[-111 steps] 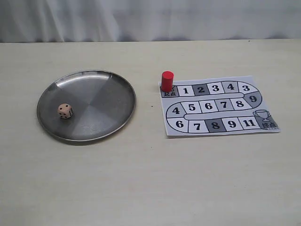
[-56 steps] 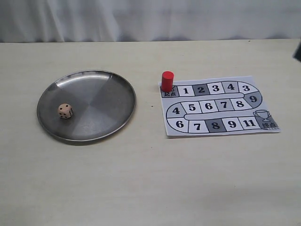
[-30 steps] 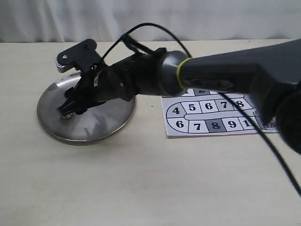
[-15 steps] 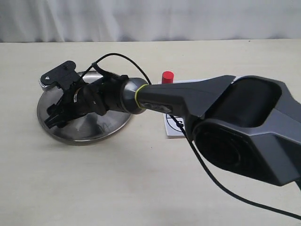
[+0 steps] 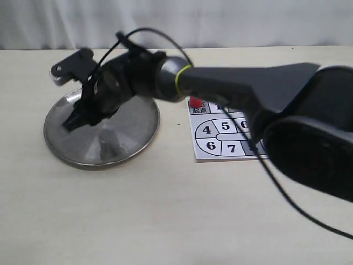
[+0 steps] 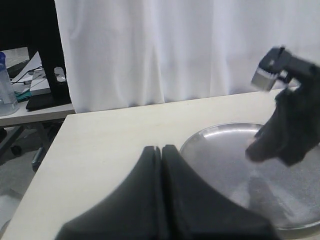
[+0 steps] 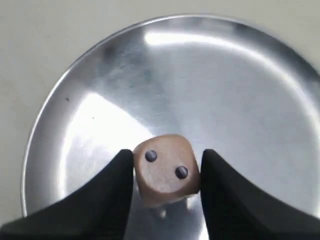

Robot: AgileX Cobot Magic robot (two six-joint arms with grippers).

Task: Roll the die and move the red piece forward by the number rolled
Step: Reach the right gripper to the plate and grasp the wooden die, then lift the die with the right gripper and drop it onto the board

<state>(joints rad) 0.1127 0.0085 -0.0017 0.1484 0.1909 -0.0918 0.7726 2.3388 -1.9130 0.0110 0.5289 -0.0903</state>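
The die, a pale tan cube showing a two-pip face, sits pinched between the black fingers of my right gripper over the steel plate. In the exterior view the right arm reaches across from the right, its gripper low over the plate, and the die is hidden there. The red piece peeks out under the arm at the start corner of the board. My left gripper is shut on nothing, beside the plate.
The right arm and its cable cover most of the numbered board and the table's right side. A white curtain hangs behind the table. Bare tabletop lies in front of the plate.
The right arm swung in from the right, came down on the die in the plate and closed on it. Since half a second ago its gripper has shifted slightly up and right.
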